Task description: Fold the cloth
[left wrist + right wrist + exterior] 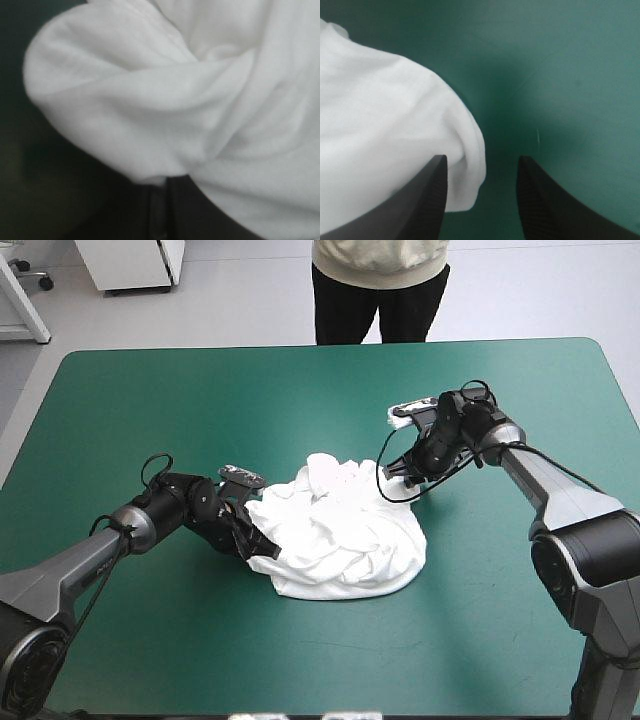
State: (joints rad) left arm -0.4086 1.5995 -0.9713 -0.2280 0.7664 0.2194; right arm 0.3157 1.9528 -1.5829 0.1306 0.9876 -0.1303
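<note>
Bright, even overhead light falls on the teal-green table cover (200,390); the crumpled white T-shirt (340,530) casts only a soft, narrow shadow.

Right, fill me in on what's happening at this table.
Two robot arms are working on a white T-shirt that lies in a crumpled heap near the middle of the teal-green table. The left gripper is at the heap's left edge and looks shut on a fold of the cloth. The right gripper is at the heap's far right side, open, with a bit of the shirt's edge between its fingers. Nothing is folded yet.
</note>
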